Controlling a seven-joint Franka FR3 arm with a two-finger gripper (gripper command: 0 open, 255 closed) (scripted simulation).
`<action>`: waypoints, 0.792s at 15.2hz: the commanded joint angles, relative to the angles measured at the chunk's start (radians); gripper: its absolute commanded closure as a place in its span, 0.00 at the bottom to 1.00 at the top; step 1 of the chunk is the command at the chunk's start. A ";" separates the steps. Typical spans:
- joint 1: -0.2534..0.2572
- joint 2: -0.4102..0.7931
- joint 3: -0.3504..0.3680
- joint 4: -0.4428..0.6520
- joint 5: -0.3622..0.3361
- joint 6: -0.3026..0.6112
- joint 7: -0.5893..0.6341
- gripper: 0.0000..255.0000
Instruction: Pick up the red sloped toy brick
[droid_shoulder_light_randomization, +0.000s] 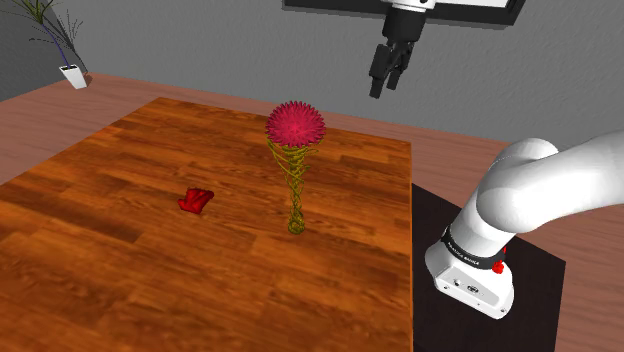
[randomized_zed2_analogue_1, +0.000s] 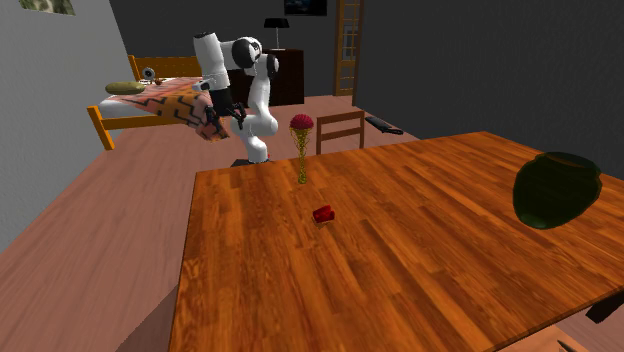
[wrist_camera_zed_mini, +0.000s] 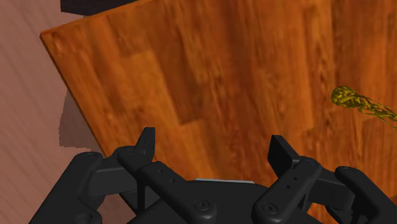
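Note:
A small red sloped brick lies on the wooden table, to the shoulder view's left of a tall wiry stand. It also shows as a red spot near the table's middle in the second exterior view. My black gripper hangs high above the table's far edge, well away from the brick. Its fingers stand apart with nothing between them, above bare wood near the table's corner.
A yellow-green wiry stand topped by a spiky magenta ball rises between the gripper and the brick. A dark green pot sits at the table's far side in the second exterior view. A chair stands by the table.

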 joint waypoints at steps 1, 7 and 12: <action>0.000 0.000 0.000 0.000 0.000 0.000 0.000 0.00; 0.046 0.154 0.111 0.045 0.045 0.110 0.086 0.00; 0.074 0.304 0.199 0.115 0.058 0.189 0.160 0.00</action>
